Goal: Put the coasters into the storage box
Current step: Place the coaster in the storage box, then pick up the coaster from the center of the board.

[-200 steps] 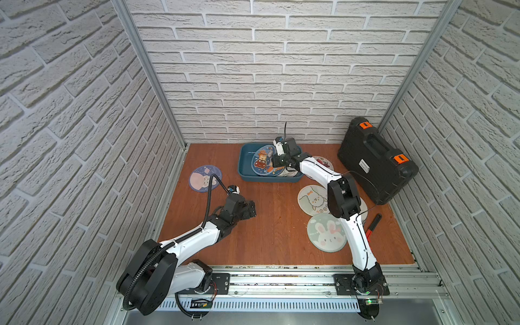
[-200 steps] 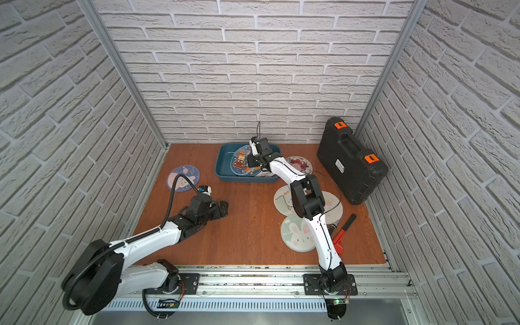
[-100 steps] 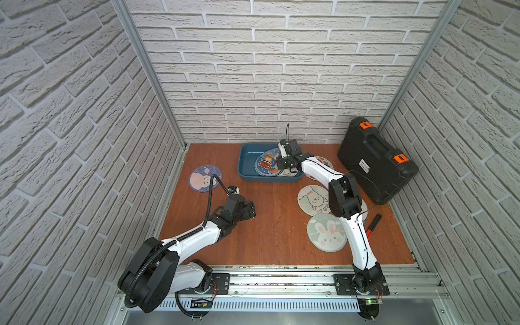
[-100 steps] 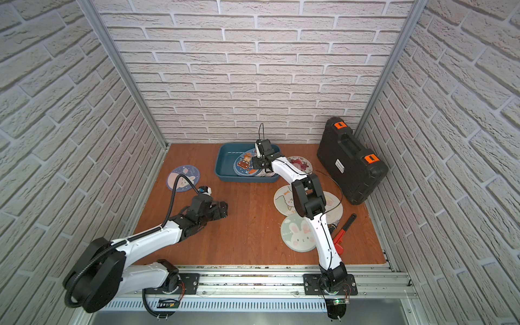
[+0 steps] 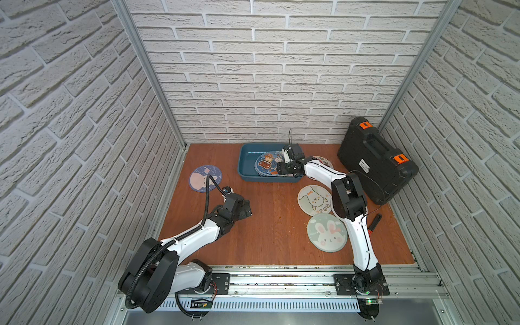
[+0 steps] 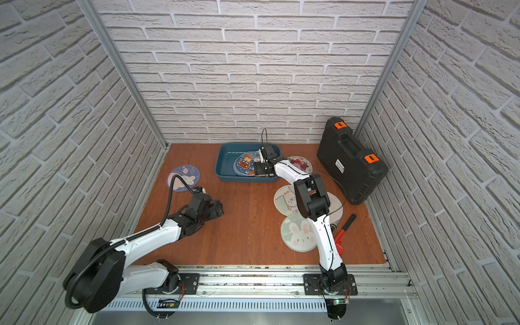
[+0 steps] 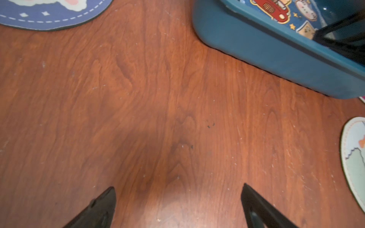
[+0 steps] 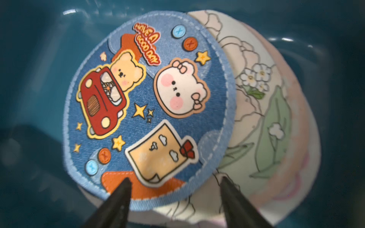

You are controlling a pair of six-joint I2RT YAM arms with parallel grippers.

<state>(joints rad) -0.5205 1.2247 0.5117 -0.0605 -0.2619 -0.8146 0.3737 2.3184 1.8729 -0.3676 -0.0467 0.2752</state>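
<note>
The teal storage box (image 5: 248, 166) stands at the back of the table. In it a blue coaster with a bear and a red car (image 8: 150, 102) lies on a floral coaster (image 8: 266, 110). My right gripper (image 8: 175, 179) hovers open just above their near edges, holding nothing. More coasters lie on the wood: a blue bunny one (image 5: 205, 178) at the left, a cream one (image 5: 313, 201), a green bunny one (image 5: 326, 232) and a rose one (image 6: 299, 164) beside the box. My left gripper (image 7: 177, 187) is open over bare wood in the middle left.
A black hard case with orange latches (image 5: 377, 160) stands at the back right. A red and black hand tool (image 6: 344, 230) lies by the right arm's base link. Brick walls close three sides; a metal rail (image 5: 281, 278) runs along the front.
My right gripper has opened and let go of the blue bear coaster, which now lies flat in the box. The left arm has moved slightly.
</note>
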